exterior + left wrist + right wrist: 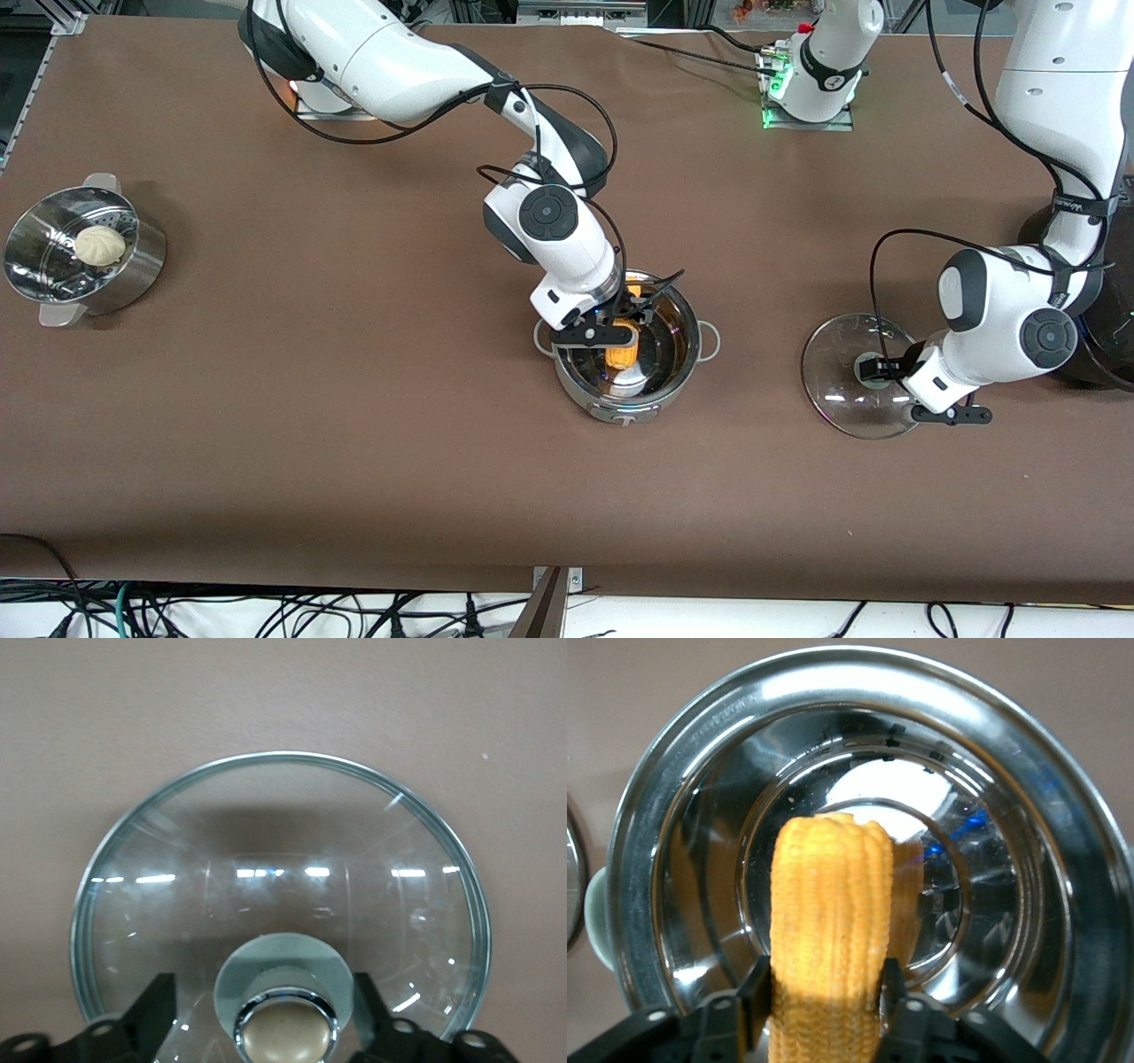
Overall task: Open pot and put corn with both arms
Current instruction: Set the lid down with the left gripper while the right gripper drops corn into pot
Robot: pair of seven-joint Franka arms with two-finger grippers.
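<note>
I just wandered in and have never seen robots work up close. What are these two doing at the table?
They are loading a pot. The left gripper sits over the glass lid, which lies flat on the table toward the left arm's end; its fingers stand apart on either side of the knob. The right gripper is over the open pot with the corn between its fingers, hanging down into it. A steamer bowl with a bun stands untouched toward the right arm's end.

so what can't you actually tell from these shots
- Corn: its lower end is cut off by the right wrist view's edge; in the front view the right gripper covers its middle.
- Lid knob: partly cut off in the left wrist view.
- Black cooker: cropped by the front view's edge and hidden by the left arm.
</note>
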